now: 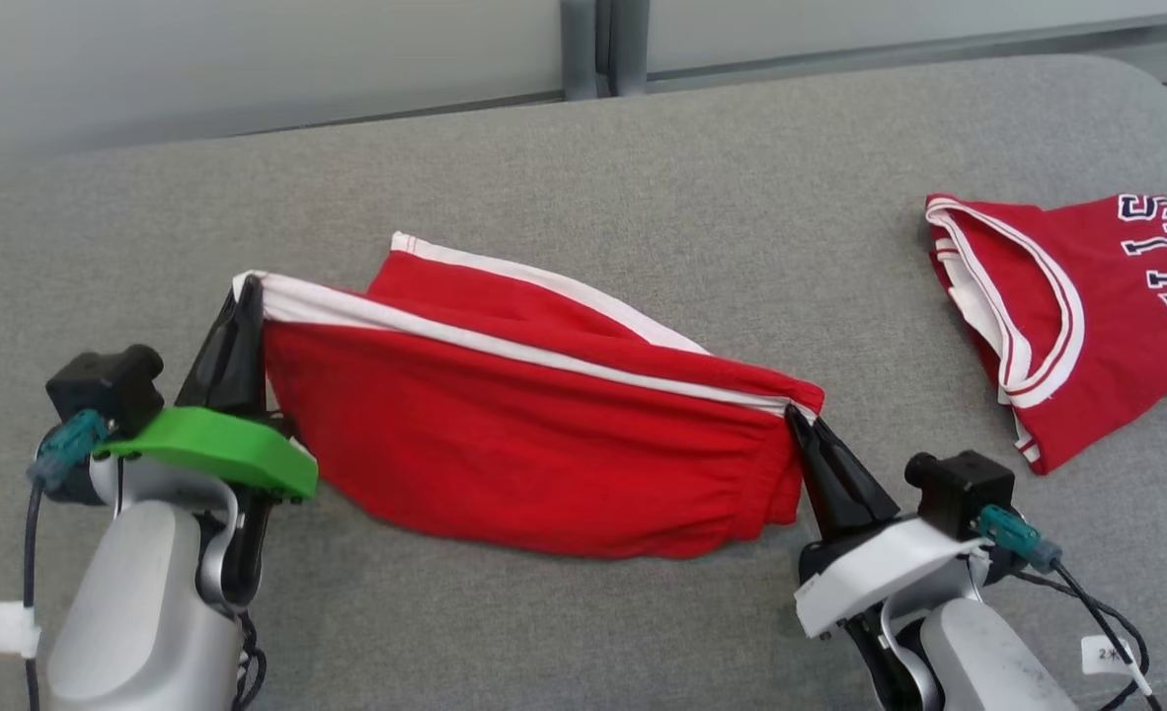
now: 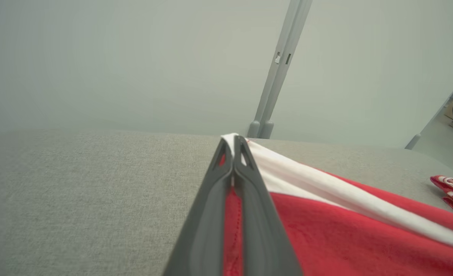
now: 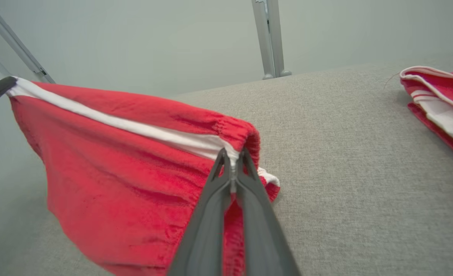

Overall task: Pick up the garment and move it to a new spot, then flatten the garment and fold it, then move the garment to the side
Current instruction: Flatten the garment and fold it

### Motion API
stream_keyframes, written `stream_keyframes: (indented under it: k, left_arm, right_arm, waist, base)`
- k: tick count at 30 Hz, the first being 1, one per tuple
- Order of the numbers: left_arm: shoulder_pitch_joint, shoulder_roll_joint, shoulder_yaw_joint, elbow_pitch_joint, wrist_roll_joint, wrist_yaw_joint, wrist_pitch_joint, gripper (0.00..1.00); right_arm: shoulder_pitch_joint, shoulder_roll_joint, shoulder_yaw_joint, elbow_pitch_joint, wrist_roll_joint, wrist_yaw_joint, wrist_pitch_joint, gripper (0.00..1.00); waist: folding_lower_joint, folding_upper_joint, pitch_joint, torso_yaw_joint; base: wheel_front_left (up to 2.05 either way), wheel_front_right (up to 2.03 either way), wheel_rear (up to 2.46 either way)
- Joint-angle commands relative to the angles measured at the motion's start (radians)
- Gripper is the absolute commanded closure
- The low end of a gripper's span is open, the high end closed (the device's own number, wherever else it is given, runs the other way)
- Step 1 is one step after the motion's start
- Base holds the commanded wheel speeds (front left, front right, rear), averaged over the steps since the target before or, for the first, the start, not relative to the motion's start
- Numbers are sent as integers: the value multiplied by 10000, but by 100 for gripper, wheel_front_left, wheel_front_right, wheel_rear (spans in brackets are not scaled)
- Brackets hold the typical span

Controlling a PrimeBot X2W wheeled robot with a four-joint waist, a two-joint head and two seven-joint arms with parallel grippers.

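Observation:
The garment [image 1: 534,434] is a pair of red shorts with a white side stripe, stretched between my two grippers above the grey surface. My left gripper [image 1: 246,296] is shut on its left corner at the white hem; in the left wrist view the fingers [image 2: 245,199] pinch red and white cloth [image 2: 326,230]. My right gripper [image 1: 799,417] is shut on the gathered waistband corner at the right; the right wrist view shows that gripper [image 3: 232,157] clamped on the stripe's end, the garment [image 3: 127,176] hanging off to the left. Its lower edge sags toward the surface.
A red jersey [image 1: 1077,316] with white trim and dark lettering lies folded at the right of the grey fabric surface [image 1: 643,178]; it shows as well in the right wrist view [image 3: 441,103]. A pale wall with a grey post [image 1: 603,44] runs behind.

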Motion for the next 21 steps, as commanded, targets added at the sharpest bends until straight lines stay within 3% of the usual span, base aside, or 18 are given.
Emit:
stream_keyframes:
  k: [1,9,21]
  left_arm:
    - [-545,103,-105,367,120,-59,4,100]
    - [-2693,230,-677,2816,279,-178,-100,100]
    - [-4523,197,-1265,5236,341,-233,-348,100]
  right_arm:
    - [-318,-23,-84,188,47,-17,-41,100]
    - [-1491,13,345,1245,788,-17,-240,100]
    - [-2559,7,876,2421,1351,-18,-434,100]
  waist:
    - [0,40,922,-624]
    - [0,40,1819,-1018]
    - [0,40,2236,-1208]
  base:
    - [0,0,0]
    - [0,0,0]
    - [0,0,0]
